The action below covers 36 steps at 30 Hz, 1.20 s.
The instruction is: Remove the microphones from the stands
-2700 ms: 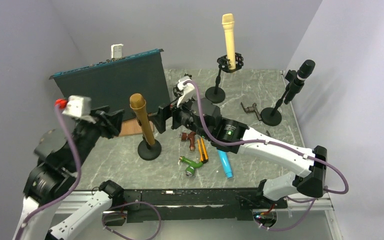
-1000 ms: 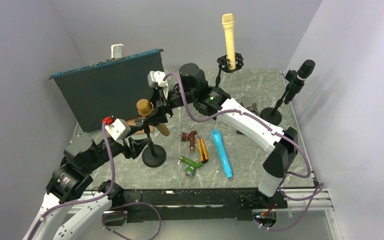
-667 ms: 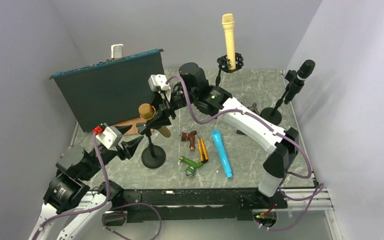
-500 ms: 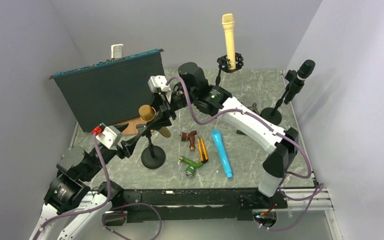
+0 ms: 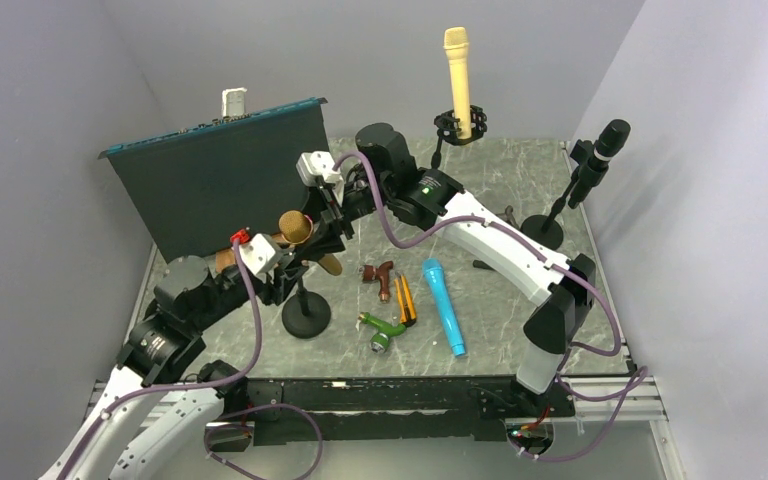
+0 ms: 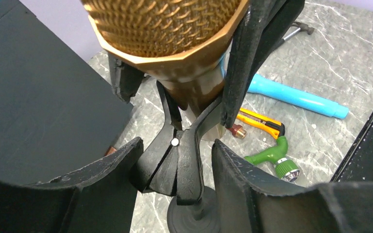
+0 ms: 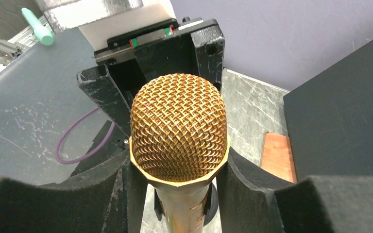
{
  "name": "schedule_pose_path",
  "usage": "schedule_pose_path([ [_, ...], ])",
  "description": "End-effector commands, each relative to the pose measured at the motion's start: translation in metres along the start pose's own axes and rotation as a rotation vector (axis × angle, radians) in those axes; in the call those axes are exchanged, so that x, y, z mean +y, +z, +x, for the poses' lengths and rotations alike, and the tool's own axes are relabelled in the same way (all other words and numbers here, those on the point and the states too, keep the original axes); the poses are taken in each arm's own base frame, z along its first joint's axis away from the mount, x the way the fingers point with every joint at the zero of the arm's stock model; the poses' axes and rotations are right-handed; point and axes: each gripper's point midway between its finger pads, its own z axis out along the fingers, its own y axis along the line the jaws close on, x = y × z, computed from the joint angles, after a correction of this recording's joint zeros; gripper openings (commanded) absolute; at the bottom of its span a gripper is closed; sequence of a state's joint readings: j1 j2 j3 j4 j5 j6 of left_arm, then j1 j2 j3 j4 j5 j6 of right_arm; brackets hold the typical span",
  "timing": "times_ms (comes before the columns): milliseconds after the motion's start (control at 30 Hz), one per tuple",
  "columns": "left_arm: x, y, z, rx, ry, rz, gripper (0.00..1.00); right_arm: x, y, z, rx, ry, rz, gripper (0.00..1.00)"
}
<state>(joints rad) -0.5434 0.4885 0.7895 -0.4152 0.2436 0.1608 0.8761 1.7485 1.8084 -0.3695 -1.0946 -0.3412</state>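
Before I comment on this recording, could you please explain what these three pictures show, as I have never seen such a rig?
You see two robot arms bolted at the near edge of a table, each ending in two fingers. The wide picture comes from a fixed camera above and behind them; the other two come from cameras on the wrists. The right arm's fingers are clamped on the gold microphone, which sits tilted in the clip of its stand. The left arm's fingers are spread on either side of that clip, not clearly squeezing it. Lying loose are a blue microphone, an orange knife and a green tool. At the back, a cream microphone and a black microphone stand in stands of their own.
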Motion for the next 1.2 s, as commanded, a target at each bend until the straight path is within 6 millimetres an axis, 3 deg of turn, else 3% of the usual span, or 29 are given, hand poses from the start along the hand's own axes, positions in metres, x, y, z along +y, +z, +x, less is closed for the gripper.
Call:
schedule_pose_path([
  [0,-0.005,0.003,-0.018,-0.053,0.027,0.046,0.54,0.01,0.002,0.003,0.002,0.034,-0.048,0.0],
  [167,0.0,-0.001,-0.014,-0.059,0.031,0.006,0.35,0.008,0.003,0.001,-0.002,0.039,-0.048,0.0],
  [233,0.002,-0.002,-0.013,-0.056,0.041,-0.002,0.03,0.007,0.003,0.002,-0.001,0.045,-0.043,0.0],
  [267,0.004,-0.002,-0.011,-0.044,0.041,-0.011,0.0,0.007,0.003,0.001,-0.003,0.044,-0.041,0.0],
  [467,0.005,0.002,0.0,-0.004,0.032,-0.016,0.0,-0.008,-0.001,-0.01,-0.019,0.032,0.073,0.0],
  [667,-0.002,-0.002,-0.004,-0.014,0.031,0.02,0.0,-0.007,-0.002,-0.015,-0.02,0.03,0.067,0.0],
  [700,-0.002,-0.003,-0.006,-0.013,0.027,0.017,0.1,-0.007,-0.002,-0.012,-0.017,0.038,0.064,0.0],
  [767,0.002,-0.007,-0.011,-0.021,0.022,-0.006,0.48,-0.006,0.0,-0.011,-0.017,0.045,0.049,0.0],
  [800,0.002,-0.009,-0.013,-0.025,0.021,-0.011,0.55,-0.006,0.001,-0.01,-0.017,0.049,0.044,0.0],
  [867,0.003,-0.013,-0.016,-0.028,0.021,-0.016,0.59,-0.006,0.0,-0.011,-0.021,0.049,0.042,0.0],
  [1167,-0.005,-0.02,-0.029,-0.044,0.024,0.025,0.58,-0.006,0.001,-0.008,-0.013,0.052,0.038,0.0],
])
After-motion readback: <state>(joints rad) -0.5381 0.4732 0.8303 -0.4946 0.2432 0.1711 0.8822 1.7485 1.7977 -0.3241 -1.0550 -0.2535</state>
